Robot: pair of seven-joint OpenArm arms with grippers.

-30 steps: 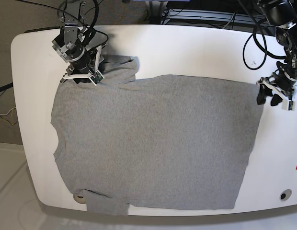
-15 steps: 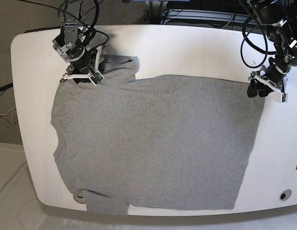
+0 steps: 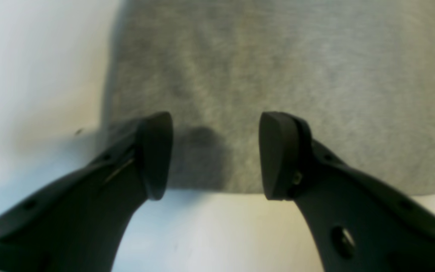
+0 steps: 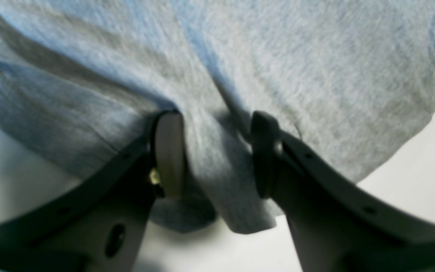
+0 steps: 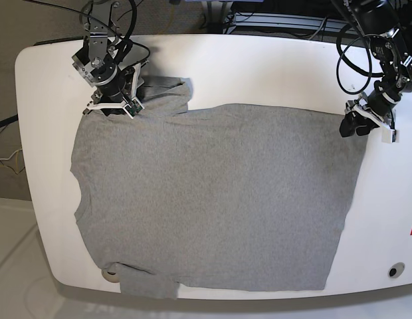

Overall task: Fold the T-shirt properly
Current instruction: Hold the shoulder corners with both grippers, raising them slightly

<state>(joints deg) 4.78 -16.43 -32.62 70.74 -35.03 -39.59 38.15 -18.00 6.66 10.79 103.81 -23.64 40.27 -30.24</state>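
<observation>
**Grey T-shirt Spread Flat, One Gripper at Each Far Corner**

The T-shirt is laid out flat on the white table. It is seen with its plain grey side up. Most of the table top is covered by it. One short sleeve is bunched up at the far edge, and the other sleeve is hung a little over the near edge.

The right gripper is found at the bunched sleeve, on the left side of the base view. In the right wrist view, a thick fold of grey cloth is seen running between the two dark fingers of the right gripper. The jaws are set apart, with the fold filling the gap between them. The cloth is touched by both fingers, so the fold is taken to be gripped loosely.

The left gripper is placed at the far hem corner of the shirt, on the right side of the base view. In the left wrist view, its jaws are held wide apart. The hem edge is seen lying flat in the gap of the left gripper. Nothing is pinched there. The white table is shown on the near side of the hem, and a dark shadow is cast on the cloth beside one finger
</observation>
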